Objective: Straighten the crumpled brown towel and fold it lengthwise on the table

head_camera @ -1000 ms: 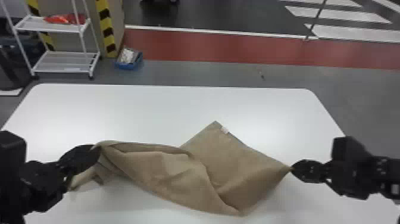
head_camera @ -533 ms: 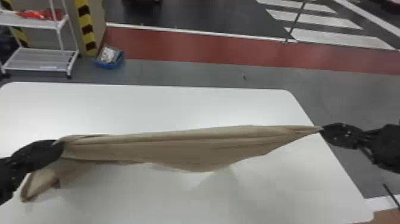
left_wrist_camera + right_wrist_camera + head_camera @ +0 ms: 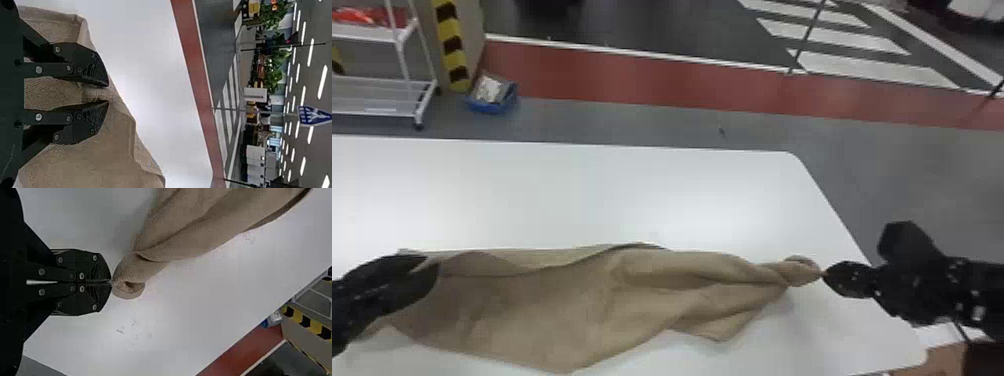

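Left gripper point(image 3: 431, 266) part open around towel, right gripper point(image 3: 826, 274) pinches it point(image 3: 547, 305); white table point(image 3: 612, 195) (red floor strip point(image 3: 642, 82) beyond).

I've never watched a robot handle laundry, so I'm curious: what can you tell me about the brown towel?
The brown towel looks like soft, plain woven cloth. It lies stretched across or just over the white table, creased and not neatly folded. Its wider left part spreads out, with a gathered ridge between the left tool's fingers. Towards the right it narrows into a rolled, curled end, pinched at the fingertips of the right tool.
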You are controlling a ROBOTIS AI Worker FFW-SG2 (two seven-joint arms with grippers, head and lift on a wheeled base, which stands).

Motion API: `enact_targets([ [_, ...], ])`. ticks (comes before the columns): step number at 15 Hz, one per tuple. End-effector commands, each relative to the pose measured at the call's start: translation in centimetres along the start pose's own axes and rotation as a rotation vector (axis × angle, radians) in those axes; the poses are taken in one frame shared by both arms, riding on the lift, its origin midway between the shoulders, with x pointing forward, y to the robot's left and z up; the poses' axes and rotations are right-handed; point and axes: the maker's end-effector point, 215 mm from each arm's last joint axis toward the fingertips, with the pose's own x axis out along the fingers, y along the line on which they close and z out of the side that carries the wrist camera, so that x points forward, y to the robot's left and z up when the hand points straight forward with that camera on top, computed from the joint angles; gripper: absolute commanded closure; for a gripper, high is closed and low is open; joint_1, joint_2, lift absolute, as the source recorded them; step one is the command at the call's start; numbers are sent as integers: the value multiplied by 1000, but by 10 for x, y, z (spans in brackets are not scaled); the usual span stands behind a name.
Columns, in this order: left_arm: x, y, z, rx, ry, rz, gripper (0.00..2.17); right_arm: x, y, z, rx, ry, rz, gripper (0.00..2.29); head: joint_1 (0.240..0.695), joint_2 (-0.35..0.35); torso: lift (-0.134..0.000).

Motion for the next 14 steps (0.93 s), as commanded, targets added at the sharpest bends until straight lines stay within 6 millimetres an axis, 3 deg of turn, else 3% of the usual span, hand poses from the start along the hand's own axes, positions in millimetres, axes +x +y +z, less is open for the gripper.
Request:
enact_targets([
  [1,4,-4,-4,14,-6,-7,883,2,8,-6,-2,18,13,2071,695,-282,-120],
  [4,2,-4,2,69,-36,-3,832,2,12,-7,-17,20,21,2071,695,-290,-120],
  [6,1,-1,4,71,-38,-8,1062,4,14,-6,-13,17,24,2071,695,-293,-120],
  [10,-7,5,5,79,-36,-12,1082,3,12,-9,-2,14,14,2071,695,-282,-120],
  [12,-15,17,14,77,-53,19,1092,-2,-4,-10,20,2,-38,2071,695,-281,-120],
  [14,-23,36,40,65,-82,64,1092,-14,-39,0,60,-44,-137,2071,695,-275,-120],
])
